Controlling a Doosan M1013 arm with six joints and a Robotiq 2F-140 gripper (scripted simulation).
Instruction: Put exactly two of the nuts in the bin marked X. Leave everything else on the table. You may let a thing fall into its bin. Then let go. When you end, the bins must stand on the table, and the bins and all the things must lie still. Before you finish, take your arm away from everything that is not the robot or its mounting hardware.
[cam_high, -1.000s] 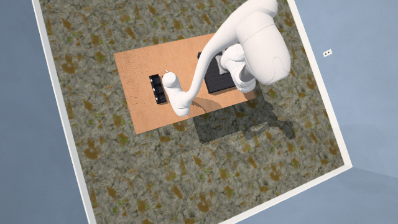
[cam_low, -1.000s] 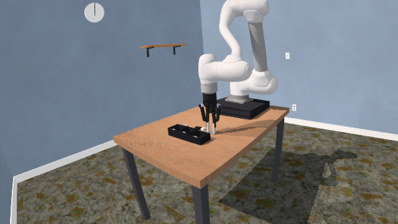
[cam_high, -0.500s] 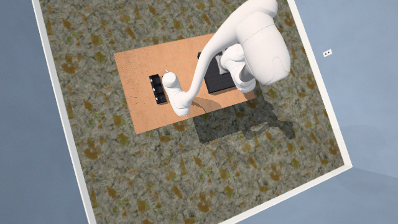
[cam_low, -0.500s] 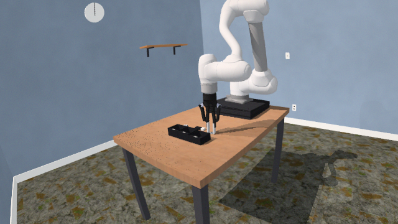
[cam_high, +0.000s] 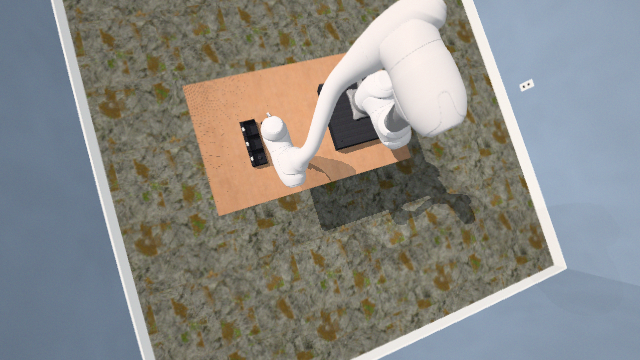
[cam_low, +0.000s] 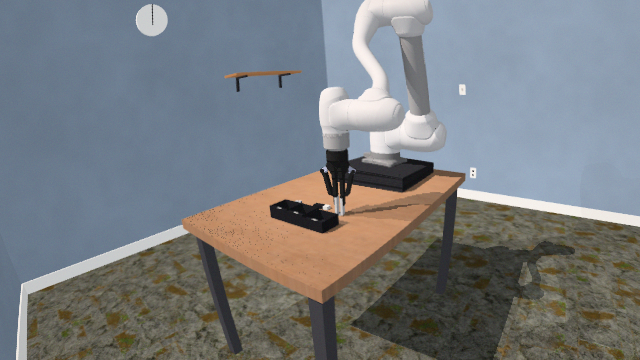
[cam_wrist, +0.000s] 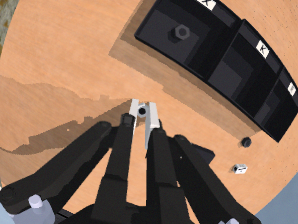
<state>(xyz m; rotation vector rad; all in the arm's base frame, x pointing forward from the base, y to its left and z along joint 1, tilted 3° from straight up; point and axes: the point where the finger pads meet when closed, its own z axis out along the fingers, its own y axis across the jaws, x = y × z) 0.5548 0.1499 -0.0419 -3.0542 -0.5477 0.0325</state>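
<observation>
The black bin row (cam_wrist: 222, 56) has three compartments; it also shows in the exterior and top views (cam_low: 303, 216) (cam_high: 253, 143). The compartment nearest my fingers carries the X label (cam_wrist: 206, 0) and holds one dark nut (cam_wrist: 181, 31). My gripper (cam_wrist: 142, 110) is down at the table beside that end of the row, with its fingertips closed around a small light-grey nut (cam_wrist: 141, 111). In the exterior view the gripper (cam_low: 339, 210) points straight down, just right of the bins. In the overhead view the arm hides it.
Another small dark nut (cam_wrist: 246, 141) and a small white piece (cam_wrist: 241, 169) lie on the table beside the bin row. The arm's black base plate (cam_low: 392, 172) stands at the table's far end.
</observation>
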